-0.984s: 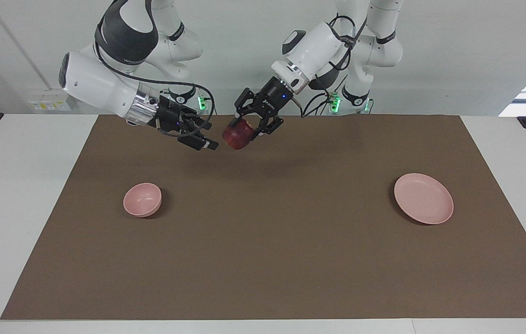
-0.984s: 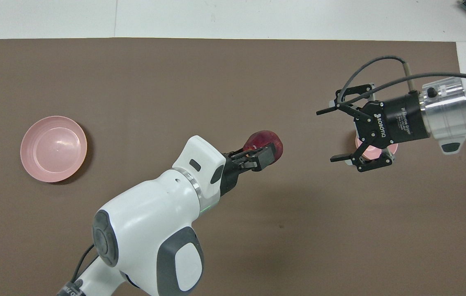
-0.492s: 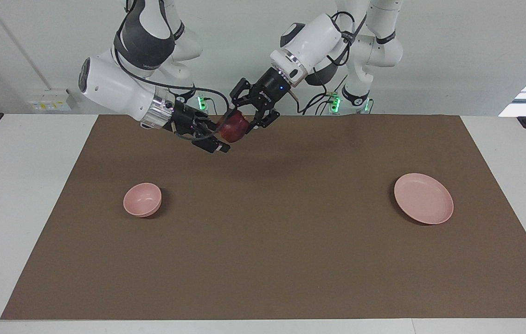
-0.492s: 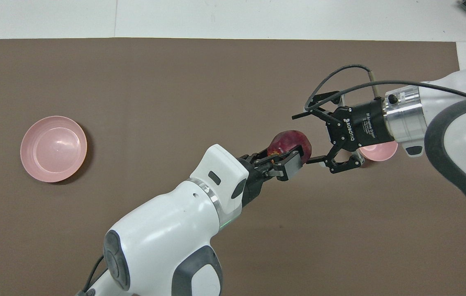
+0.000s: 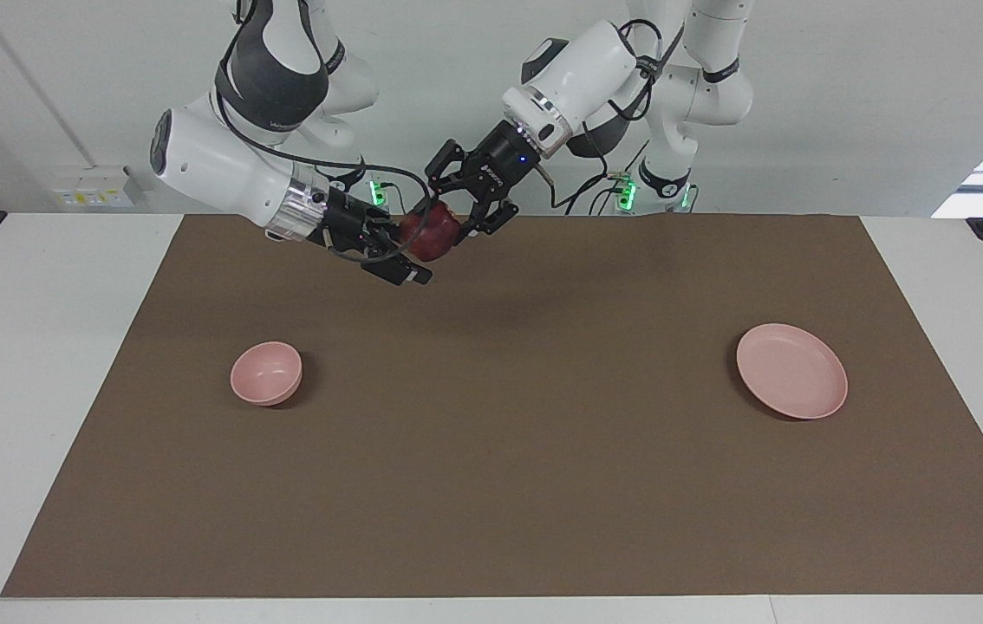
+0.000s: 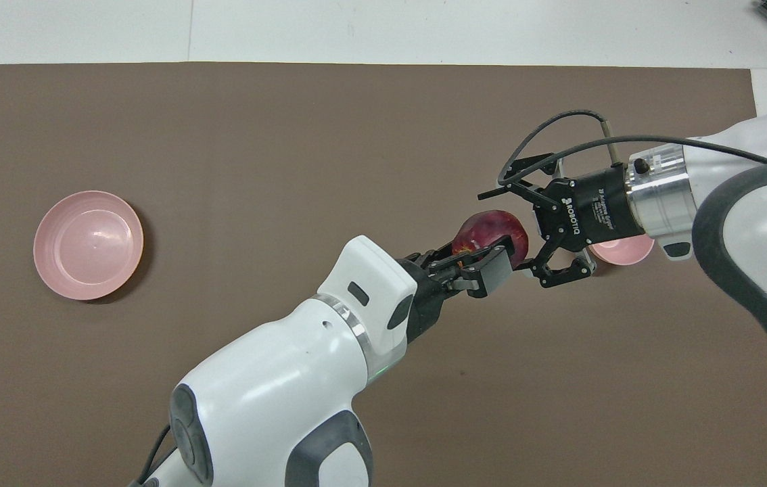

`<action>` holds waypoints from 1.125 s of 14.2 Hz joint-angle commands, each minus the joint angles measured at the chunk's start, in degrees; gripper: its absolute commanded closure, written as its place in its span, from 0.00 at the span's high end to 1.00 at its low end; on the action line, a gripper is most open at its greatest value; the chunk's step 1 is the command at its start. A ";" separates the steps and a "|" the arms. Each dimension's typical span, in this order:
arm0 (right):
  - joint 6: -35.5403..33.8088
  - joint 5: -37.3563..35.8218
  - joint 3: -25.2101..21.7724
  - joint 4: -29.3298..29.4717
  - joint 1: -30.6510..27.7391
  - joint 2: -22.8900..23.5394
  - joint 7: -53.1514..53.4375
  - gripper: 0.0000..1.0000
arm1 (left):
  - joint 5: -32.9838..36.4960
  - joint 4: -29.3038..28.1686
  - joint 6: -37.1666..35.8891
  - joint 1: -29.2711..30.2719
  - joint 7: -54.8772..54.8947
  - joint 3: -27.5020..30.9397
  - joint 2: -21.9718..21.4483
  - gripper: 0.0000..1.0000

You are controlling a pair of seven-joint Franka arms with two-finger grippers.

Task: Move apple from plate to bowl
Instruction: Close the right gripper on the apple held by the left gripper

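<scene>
Both grippers are up over the middle of the mat. Left gripper [image 5: 448,224] is clamped on the apple [image 5: 427,236], holding it in the air. Right gripper [image 5: 400,251] has its fingers spread wide around the apple. Bowl [image 5: 266,373] sits toward the right arm's end, plate [image 5: 791,371] toward the left arm's end.

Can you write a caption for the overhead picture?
Left gripper holds the apple up between the right gripper's open fingers.
</scene>
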 commanded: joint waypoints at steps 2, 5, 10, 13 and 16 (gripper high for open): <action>-0.56 3.23 0.15 -0.52 -0.73 -0.85 -0.98 1.00 | -0.85 1.05 0.19 -0.15 -0.37 -0.14 0.56 0.04; -0.04 3.94 0.15 -0.52 -0.38 -0.84 -0.89 1.00 | -0.50 1.14 0.01 -0.15 -2.04 -0.14 0.56 0.05; -0.30 4.03 0.15 -0.26 -0.20 -1.20 -0.80 1.00 | -0.50 1.14 0.01 -0.15 -2.39 -0.14 0.56 0.07; 0.05 4.99 0.15 0.27 -0.02 -1.20 -0.62 1.00 | -0.50 1.14 0.01 -0.15 -2.48 -0.14 0.56 0.07; -0.21 5.08 0.15 1.42 -0.02 -1.37 -0.45 1.00 | -0.41 1.14 0.01 -0.15 -3.27 -0.14 0.56 0.08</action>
